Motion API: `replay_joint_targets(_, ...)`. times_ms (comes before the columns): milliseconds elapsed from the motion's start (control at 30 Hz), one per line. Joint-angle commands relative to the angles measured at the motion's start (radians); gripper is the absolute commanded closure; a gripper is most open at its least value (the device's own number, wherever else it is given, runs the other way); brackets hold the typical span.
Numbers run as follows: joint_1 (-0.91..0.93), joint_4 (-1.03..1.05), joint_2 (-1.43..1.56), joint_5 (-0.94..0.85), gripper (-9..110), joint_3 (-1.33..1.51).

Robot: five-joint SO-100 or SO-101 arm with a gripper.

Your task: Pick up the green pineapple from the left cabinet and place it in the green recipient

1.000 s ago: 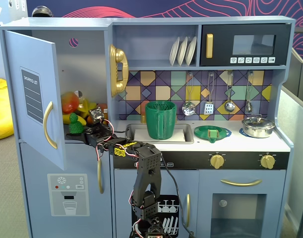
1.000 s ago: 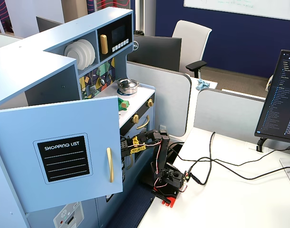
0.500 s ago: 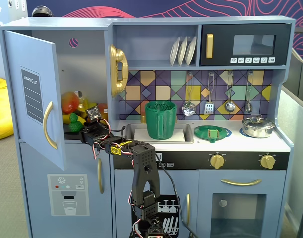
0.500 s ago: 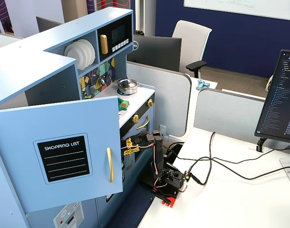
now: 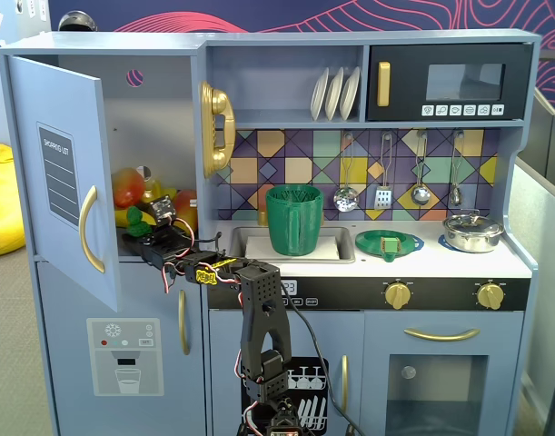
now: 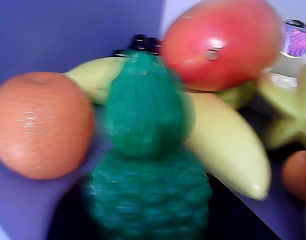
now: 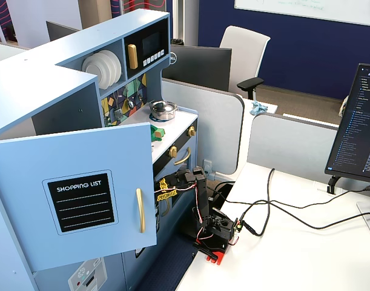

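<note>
Left cabinet [image 5: 54, 173] seen with door swung open in both fixed views. Pincer [image 5: 143, 234] reached inside cabinet; jaw state cannot be told among fruit. Orange [image 6: 40, 125] seen at left of wrist view. Green pineapple [image 6: 145, 175] found centre, crown upward, lying against yellow banana [image 6: 228, 145]. Mango [image 6: 220, 42] placed upper right. Green recipient [image 5: 294, 219] stood upright in sink [image 5: 339, 247], well apart from cabinet.

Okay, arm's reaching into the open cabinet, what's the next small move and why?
Probably finish closing the jaws: the wrist view has the bumpy all-green toy pineapple centred and close, crown pointing away, between the round orange fruit and the yellow banana, but no fingers show around it.
</note>
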Motion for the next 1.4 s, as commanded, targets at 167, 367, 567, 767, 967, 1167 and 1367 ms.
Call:
replay_joint_targets(167,-0.028,0.044,0.339,-0.27,101,0.129)
replay_joint_targets(367,-0.028,0.13,0.618,-0.351,101,0.29)
replay_joint_targets(567,-0.049,0.207,0.91,-0.383,101,0.46)
replay_joint_targets(767,0.069,0.339,1.207,-0.311,101,0.571)
replay_joint_targets(967,0.328,0.557,1.359,-0.196,101,0.508)
replay_joint_targets(1167,0.588,0.666,1.25,-0.048,101,0.342)
replay_joint_targets(1367,0.696,0.558,0.982,0.003,101,0.183)
